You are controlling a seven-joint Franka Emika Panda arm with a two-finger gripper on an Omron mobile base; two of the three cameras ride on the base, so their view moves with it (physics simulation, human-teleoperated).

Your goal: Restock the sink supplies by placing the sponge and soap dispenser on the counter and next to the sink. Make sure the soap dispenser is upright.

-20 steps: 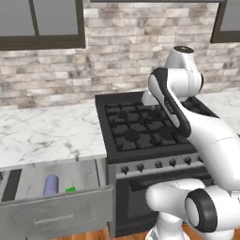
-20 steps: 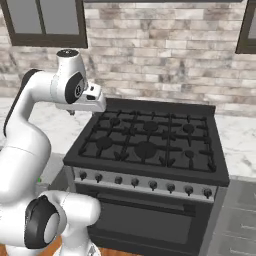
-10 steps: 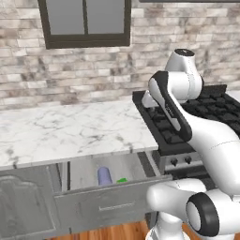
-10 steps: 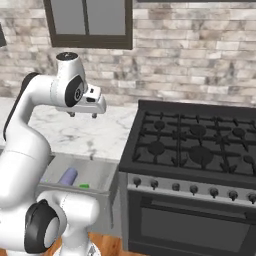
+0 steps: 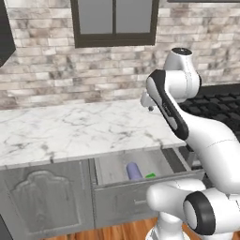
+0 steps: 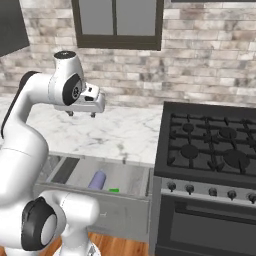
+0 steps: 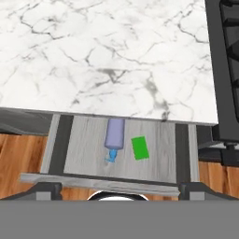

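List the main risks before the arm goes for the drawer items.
1. The soap dispenser lies on its side in the open drawer, pump toward the front; a grab there may leave it hard to set upright.
2. The sponge lies close beside it, so fingers closing on one may knock the other.
3. The gripper hangs over the counter; going down, the arm may strike the counter's edge.

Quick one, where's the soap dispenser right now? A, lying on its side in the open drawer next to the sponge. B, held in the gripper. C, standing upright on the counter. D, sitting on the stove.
A: the soap dispenser lies on its side in the open drawer under the counter, with the sponge beside it, apart from it.
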